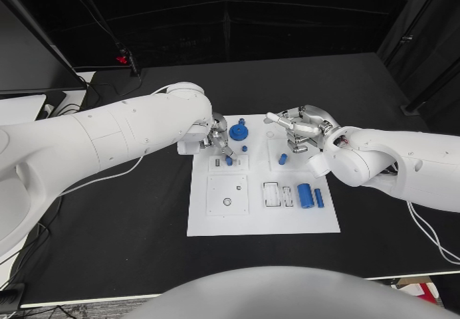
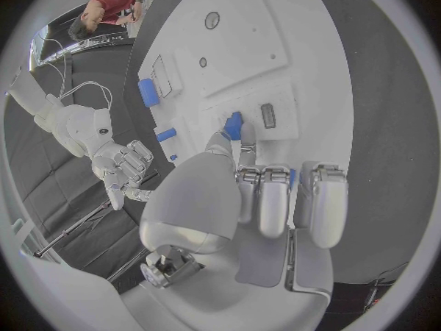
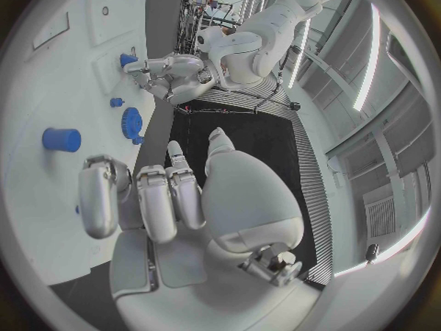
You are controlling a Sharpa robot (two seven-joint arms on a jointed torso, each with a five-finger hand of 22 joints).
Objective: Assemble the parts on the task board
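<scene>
The white task board (image 1: 264,219) lies mid-table. My left hand (image 1: 217,139) hovers over its far left corner, thumb and a finger pinching a small blue peg (image 1: 229,160) (image 2: 234,125) that stands at the board; the other fingers are curled. A blue gear (image 1: 238,131) (image 3: 131,123) sits just right of that hand. My right hand (image 1: 301,129) hangs over the far right corner, fingers loosely bent and holding nothing. Below it stands another blue peg (image 1: 283,159) (image 3: 62,139). A blue cylinder (image 1: 305,195) (image 2: 148,93) and a thin blue bar (image 1: 318,197) lie at the board's right side.
A small blue knob (image 1: 244,147) sits between the hands. A square plate with two holes (image 1: 228,195) and empty slots (image 1: 277,195) fill the board's near half. Cables (image 1: 115,174) trail off the table's left side. Bare black table surrounds the board.
</scene>
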